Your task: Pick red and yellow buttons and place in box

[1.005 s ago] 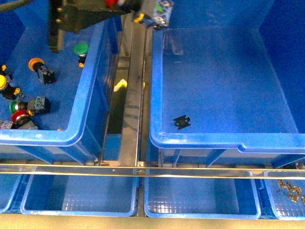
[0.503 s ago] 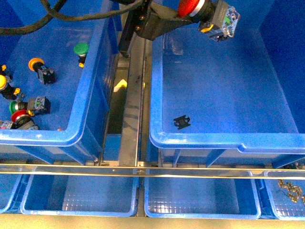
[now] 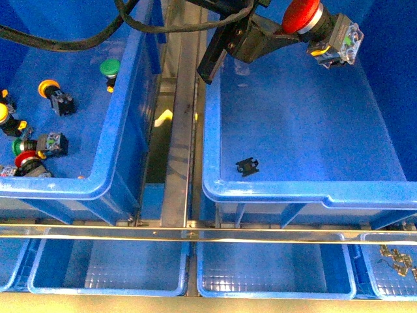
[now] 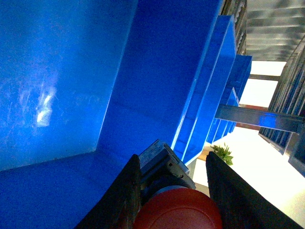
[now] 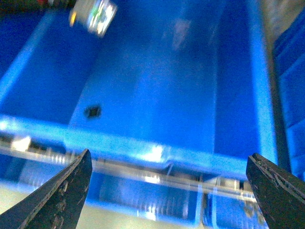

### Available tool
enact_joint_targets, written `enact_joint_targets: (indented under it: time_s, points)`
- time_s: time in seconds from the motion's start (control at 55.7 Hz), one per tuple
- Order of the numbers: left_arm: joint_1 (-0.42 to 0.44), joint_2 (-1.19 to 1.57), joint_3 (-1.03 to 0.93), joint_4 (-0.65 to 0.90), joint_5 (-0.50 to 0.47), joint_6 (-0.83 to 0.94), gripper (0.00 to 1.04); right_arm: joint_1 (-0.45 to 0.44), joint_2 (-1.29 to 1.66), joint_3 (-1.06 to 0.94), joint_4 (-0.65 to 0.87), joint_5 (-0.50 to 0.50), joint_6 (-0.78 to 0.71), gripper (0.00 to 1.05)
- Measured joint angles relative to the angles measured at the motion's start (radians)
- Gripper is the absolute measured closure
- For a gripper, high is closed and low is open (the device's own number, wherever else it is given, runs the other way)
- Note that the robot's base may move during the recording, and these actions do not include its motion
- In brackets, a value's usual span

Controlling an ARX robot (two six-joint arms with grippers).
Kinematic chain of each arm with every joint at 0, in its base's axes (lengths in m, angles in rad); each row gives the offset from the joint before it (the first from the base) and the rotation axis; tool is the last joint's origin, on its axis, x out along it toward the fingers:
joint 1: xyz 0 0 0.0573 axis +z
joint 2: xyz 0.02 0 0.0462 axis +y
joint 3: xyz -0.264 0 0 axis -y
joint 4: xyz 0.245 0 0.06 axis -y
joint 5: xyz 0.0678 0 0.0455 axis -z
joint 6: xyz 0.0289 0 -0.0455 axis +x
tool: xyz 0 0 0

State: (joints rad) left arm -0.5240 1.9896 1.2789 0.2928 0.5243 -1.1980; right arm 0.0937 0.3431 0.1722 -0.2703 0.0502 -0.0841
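A grey metal rail point(image 3: 181, 130) runs between a left blue plastic crate point(image 3: 124, 117) and the large, deep, bright-blue plastic box point(image 3: 293, 190). This is the carrying step. The left pincer point(image 4: 177, 193), clamped on a red mushroom-capped push-button point(image 3: 317, 27), hangs over the box, apparently near its far wall. The next move calls for lowering and releasing inside. The right pincer point(image 5: 169, 164) gapes wide, empty.

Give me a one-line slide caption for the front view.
Left gripper holds a red button above the blue box, where a small black part lies on the floor.
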Motion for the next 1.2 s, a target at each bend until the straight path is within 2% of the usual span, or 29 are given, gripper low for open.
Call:
enact_joint_targets:
  time_s: [0.054,0.162,0.305,0.467,0.754,1.203]
  points:
    - [-0.007,0.002,0.008,-0.002,-0.001,0.0,0.71,0.037,0.22,0.017,0.147,-0.056,-0.086,0.07]
    - [-0.009,0.004,0.016,-0.007,-0.004,0.0,0.71,0.045,0.57,0.093,0.481,-0.129,-0.229,0.07]
    - [-0.009,0.004,0.018,-0.01,-0.004,0.0,0.71,0.039,0.803,0.175,0.667,-0.148,-0.315,0.07]
    - [-0.009,0.004,0.018,-0.01,-0.004,-0.001,0.71,0.035,0.97,0.248,0.755,-0.167,-0.388,0.07]
    - [-0.01,0.004,0.018,-0.01,-0.001,-0.002,0.71,0.038,1.096,0.339,0.84,-0.179,-0.482,0.07]
    - [-0.012,0.004,0.018,-0.011,-0.002,-0.002,0.71,0.064,1.187,0.407,0.887,-0.206,-0.571,0.07]
